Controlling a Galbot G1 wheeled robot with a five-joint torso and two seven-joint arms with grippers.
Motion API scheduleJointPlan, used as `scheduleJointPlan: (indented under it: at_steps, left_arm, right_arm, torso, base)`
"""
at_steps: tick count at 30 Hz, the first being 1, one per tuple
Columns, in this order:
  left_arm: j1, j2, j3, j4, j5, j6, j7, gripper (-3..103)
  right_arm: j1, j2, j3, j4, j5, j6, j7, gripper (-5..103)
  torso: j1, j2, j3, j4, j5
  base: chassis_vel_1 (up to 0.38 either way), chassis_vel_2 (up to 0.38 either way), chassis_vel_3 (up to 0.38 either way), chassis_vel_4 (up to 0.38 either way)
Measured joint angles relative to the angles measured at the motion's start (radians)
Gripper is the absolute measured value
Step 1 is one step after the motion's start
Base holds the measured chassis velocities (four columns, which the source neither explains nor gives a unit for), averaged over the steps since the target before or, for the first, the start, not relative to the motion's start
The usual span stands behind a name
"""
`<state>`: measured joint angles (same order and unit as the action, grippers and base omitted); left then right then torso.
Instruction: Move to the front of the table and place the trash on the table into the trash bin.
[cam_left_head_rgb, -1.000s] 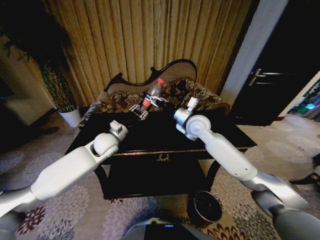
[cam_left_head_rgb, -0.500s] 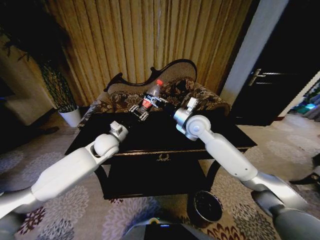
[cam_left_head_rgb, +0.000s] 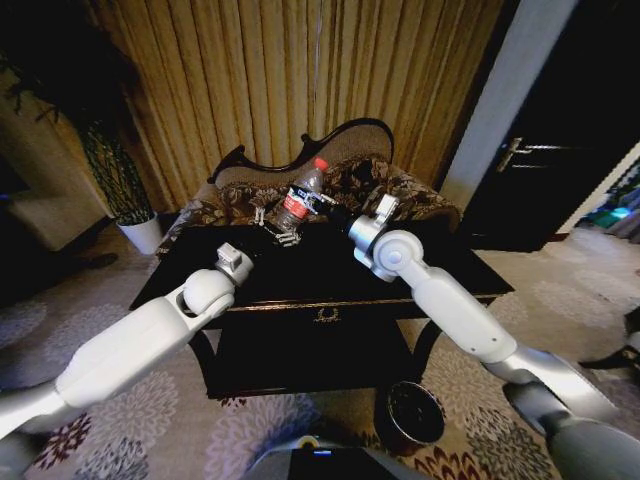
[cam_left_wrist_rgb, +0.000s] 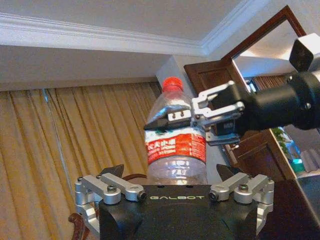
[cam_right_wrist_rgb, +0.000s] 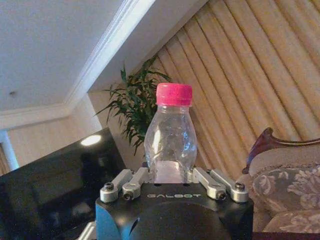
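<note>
A clear plastic bottle (cam_left_head_rgb: 300, 198) with a red cap and red label hangs tilted above the far side of the black table (cam_left_head_rgb: 330, 292). My right gripper (cam_left_head_rgb: 320, 203) is shut on its middle; the right wrist view has the bottle (cam_right_wrist_rgb: 170, 145) rising from between that gripper's (cam_right_wrist_rgb: 170, 176) fingers. My left gripper (cam_left_head_rgb: 268, 226) sits just below and left of the bottle's base, open. In the left wrist view its (cam_left_wrist_rgb: 170, 172) fingers are spread wide on either side of the bottle (cam_left_wrist_rgb: 175, 150), clear of it, with the right gripper (cam_left_wrist_rgb: 192, 119) clamped above the label. The trash bin (cam_left_head_rgb: 412, 413) stands on the carpet at the table's front right.
A patterned sofa (cam_left_head_rgb: 360, 180) stands right behind the table, with curtains beyond it. A white plant pot (cam_left_head_rgb: 140, 233) sits at the far left and a dark door (cam_left_head_rgb: 540, 160) at the right. Open carpet lies around the bin.
My left gripper has opened and let go of the bottle's base, drawing slightly left. The bottle is now held in the right gripper, tilted a little more.
</note>
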<state>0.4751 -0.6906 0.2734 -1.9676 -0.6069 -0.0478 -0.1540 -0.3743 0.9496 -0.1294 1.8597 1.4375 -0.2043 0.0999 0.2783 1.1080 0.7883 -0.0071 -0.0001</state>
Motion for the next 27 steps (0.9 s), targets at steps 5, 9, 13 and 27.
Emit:
scheduleJointPlan:
  at_steps: [5,9,13,27]
  left_arm:
    - [0.016,0.011,-0.020,-0.015,-0.012,0.000,-0.001,100]
    - [0.049,0.028,-0.073,-0.036,-0.034,0.003,-0.006,100]
    - [0.137,0.066,-0.188,-0.077,-0.079,0.029,-0.026,100]
    - [0.577,0.159,-0.775,-0.123,-0.192,0.070,-0.063,100]
  right_arm:
    - [-0.016,-0.010,0.010,-0.006,-0.032,0.007,0.018,25]
    - [-0.030,-0.023,0.017,-0.069,-0.195,0.021,0.028,25]
    - [-0.060,-0.044,0.053,-0.101,-0.299,0.023,0.057,25]
    - [-0.243,-0.198,0.246,-0.065,-0.435,0.024,0.127,25]
  torso:
    - [0.000,0.000,0.000,-0.0001,0.0000]
    - [0.000,0.000,0.000,-0.0001,0.0001]
    - [0.000,0.000,0.000,-0.0002,0.0002]
    - [0.000,0.000,0.000,-0.0001,0.0002]
  base:
    - [0.000,0.000,0.000,0.000]
    - [0.000,0.000,0.000,0.000]
    - [0.000,0.000,0.000,0.000]
    - [0.000,0.000,0.000,0.000]
